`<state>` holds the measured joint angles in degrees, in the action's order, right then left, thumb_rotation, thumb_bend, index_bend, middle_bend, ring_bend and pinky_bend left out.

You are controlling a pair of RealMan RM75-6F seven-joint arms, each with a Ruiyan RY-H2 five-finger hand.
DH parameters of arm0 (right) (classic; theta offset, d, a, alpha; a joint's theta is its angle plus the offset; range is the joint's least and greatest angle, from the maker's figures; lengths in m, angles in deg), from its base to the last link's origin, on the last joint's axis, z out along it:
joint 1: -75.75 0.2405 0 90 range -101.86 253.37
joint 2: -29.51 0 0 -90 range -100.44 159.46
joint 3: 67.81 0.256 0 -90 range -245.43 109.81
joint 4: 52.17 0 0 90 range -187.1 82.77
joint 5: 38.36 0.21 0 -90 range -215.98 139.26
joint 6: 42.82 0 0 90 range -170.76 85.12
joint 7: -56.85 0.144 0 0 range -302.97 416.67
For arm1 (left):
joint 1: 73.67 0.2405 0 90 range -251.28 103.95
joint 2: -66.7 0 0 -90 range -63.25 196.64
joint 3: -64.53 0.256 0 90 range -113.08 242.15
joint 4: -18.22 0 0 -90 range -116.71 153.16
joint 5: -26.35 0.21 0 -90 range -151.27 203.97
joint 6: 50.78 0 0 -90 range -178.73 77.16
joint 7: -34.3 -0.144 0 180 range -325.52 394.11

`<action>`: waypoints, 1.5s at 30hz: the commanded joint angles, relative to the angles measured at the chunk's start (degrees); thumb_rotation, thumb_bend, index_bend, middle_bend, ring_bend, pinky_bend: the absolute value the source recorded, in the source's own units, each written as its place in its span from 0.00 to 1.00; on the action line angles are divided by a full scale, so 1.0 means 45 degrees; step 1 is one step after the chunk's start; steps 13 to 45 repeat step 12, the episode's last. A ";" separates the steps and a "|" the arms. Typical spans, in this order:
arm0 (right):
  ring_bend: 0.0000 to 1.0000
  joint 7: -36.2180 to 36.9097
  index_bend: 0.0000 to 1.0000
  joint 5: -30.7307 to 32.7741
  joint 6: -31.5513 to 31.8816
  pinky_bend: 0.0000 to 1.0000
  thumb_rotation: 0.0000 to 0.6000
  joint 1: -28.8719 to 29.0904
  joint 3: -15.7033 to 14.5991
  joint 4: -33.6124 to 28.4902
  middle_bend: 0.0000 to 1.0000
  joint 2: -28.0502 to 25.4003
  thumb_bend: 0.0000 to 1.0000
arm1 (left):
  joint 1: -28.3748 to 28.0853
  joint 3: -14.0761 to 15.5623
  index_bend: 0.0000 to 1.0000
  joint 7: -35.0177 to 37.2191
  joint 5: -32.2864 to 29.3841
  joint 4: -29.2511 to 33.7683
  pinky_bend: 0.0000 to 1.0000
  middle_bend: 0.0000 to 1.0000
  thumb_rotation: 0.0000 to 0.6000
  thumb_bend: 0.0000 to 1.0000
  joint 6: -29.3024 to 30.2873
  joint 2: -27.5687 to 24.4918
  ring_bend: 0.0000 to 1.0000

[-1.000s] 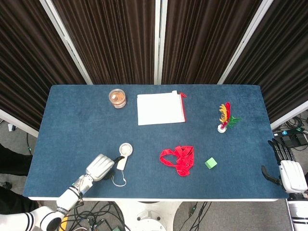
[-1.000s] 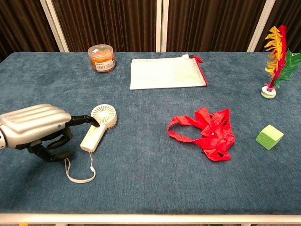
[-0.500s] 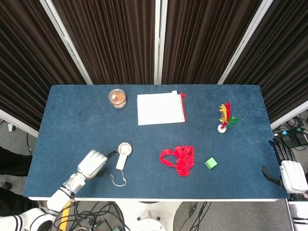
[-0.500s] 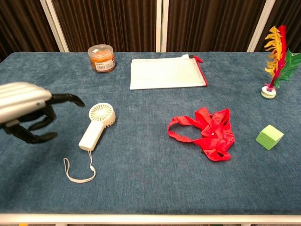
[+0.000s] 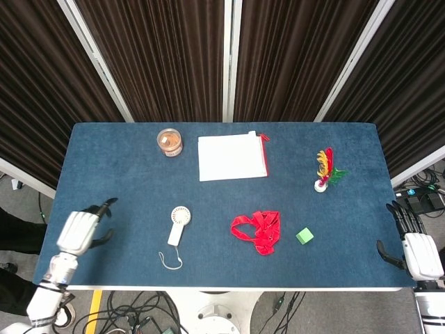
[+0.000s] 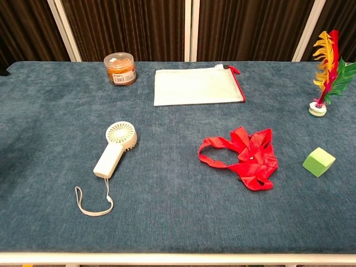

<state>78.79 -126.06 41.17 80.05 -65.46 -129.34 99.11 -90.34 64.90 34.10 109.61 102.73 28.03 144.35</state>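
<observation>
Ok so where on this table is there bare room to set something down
Bare patches: the table's left side beyond the handheld fan, the stretch between fan and red ribbon, and the front edge. It is tighter on the right, around the ribbon, green cube and feather shuttlecock.

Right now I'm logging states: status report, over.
Left robot hand open, off the fan. Right robot hand open at table edge. Handheld fan flat on table, nothing blocking it.

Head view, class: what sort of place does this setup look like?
Probably a robot test room or lab: a blue cloth-covered table backed by dark curtains, loose cables on the floor, and odd items like a handheld fan.
</observation>
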 commanded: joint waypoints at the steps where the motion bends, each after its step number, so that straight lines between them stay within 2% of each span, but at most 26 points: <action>1: 0.00 -0.0047 0.00 -0.0013 0.0093 0.00 1.00 -0.0028 0.0018 -0.0085 0.00 -0.0019 0.33 | 0.0663 -0.0269 0.15 0.0869 -0.0476 -0.0477 0.16 0.07 1.00 0.10 0.0634 -0.0532 0.01; 6: 0.00 -0.0189 0.00 -0.0157 0.0293 0.00 1.00 -0.0062 0.0003 -0.0228 0.00 0.0081 0.33 | 0.1164 -0.0311 0.15 0.0761 -0.0322 -0.0763 0.13 0.07 1.00 0.05 0.1353 -0.0926 0.01; 12: 0.00 -0.0565 0.00 -0.0381 0.0240 0.00 1.00 -0.0048 -0.0191 -0.0209 0.00 0.0218 0.33 | 0.1573 -0.0188 0.14 0.1007 -0.0665 -0.0504 0.13 0.08 1.00 0.03 0.1060 -0.1428 0.01; 45: 0.00 -0.0565 0.00 -0.0381 0.0240 0.00 1.00 -0.0048 -0.0191 -0.0209 0.00 0.0218 0.33 | 0.1573 -0.0188 0.14 0.1007 -0.0665 -0.0504 0.13 0.08 1.00 0.03 0.1060 -0.1428 0.01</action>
